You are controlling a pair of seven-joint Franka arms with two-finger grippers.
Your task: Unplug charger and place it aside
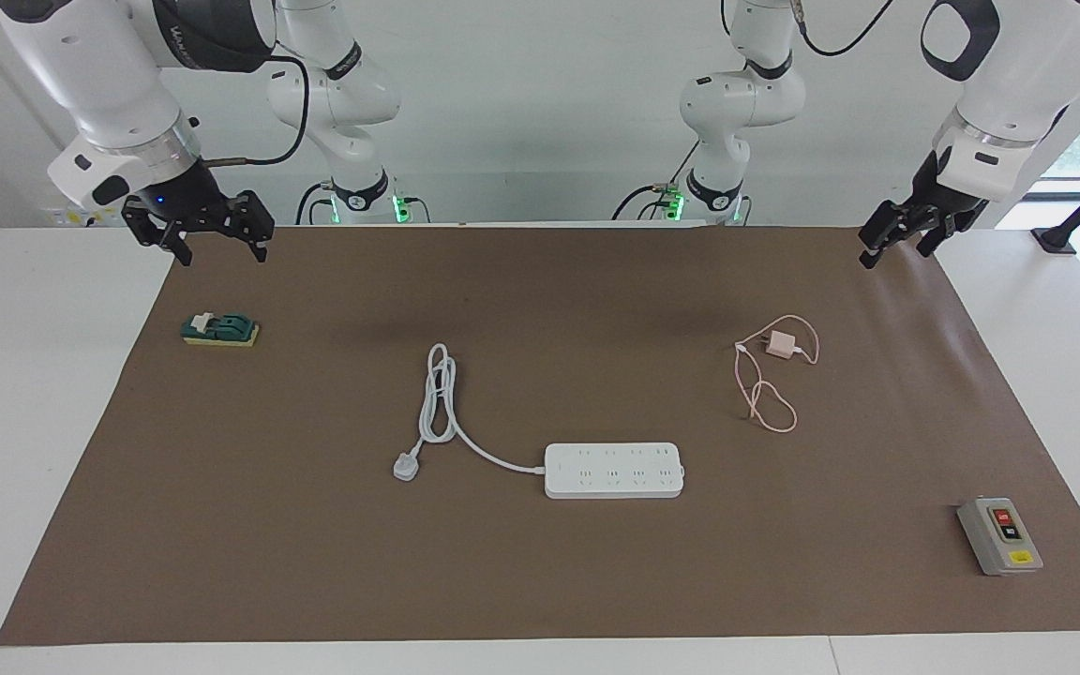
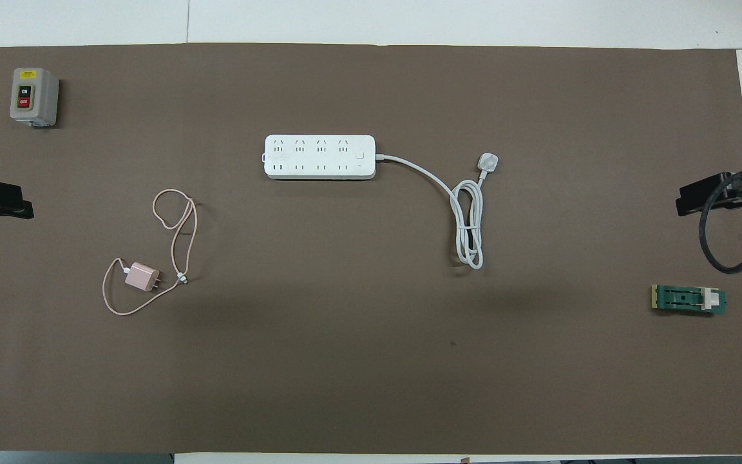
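Note:
The pale pink charger [image 1: 781,346] [image 2: 140,277] lies on the brown mat toward the left arm's end, its thin pink cable looped around it. It is apart from the white power strip [image 1: 613,470] [image 2: 319,156] and nearer to the robots than the strip. No plug sits in the strip's sockets. My left gripper [image 1: 892,249] [image 2: 4,200] hangs open and empty over the mat's edge at the left arm's end. Above the mat's edge at the other end my right gripper [image 1: 221,253] [image 2: 706,193] is also open and empty.
The power strip's thick white cord and plug [image 1: 406,465] [image 2: 487,162] lie coiled toward the right arm's end. A green switch block [image 1: 219,329] [image 2: 688,299] sits below the right gripper. A grey button box [image 1: 999,535] [image 2: 33,96] stands at the mat's corner farthest from the robots.

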